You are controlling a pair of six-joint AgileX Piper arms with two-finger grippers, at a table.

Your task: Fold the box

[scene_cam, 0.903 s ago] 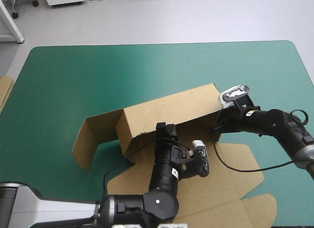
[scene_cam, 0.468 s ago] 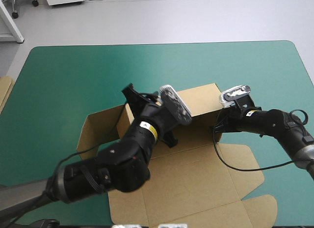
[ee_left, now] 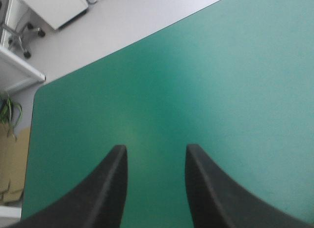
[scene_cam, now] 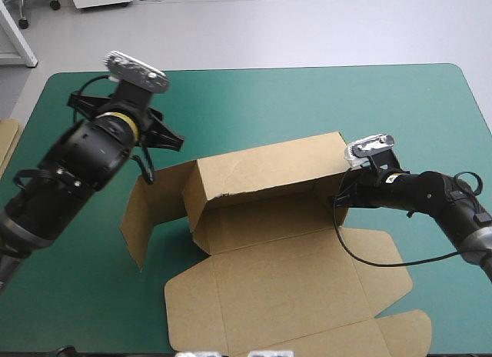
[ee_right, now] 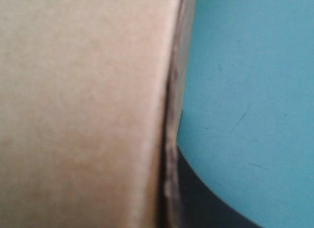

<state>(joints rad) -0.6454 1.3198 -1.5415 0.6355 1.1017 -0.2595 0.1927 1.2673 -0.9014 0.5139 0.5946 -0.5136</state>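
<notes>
since just before, left arm's swung up n away from the box [scene_cam: 269, 241]: it was over the box's middle, now it's over the far-left part of the teal-green cover [scene_cam: 323, 103], well apart from the board. my left pincer [ee_left: 156, 149] stands open w/ nothing in it, only bare cover under n ahead of it. right arm hasn't shifted. my right pincer [scene_cam: 342, 195] is at the right end of the long back wall [scene_cam: 265, 176], nipped all but shut on that wall's edge. its wrist view shows brown board on one side n one black finger [ee_right: 211, 203] on the cover side; other finger's hidden behind the board. box sits abt mid-table. back wall stands raised, a side flap [scene_cam: 142, 215] stands out from its left end, angled toward the near edge, n the big flat panel [scene_cam: 284, 295] w/ its tabs lies on the cover toward the near edge. more brown board [scene_cam: 6, 145] shows at the table's left edge.
</notes>
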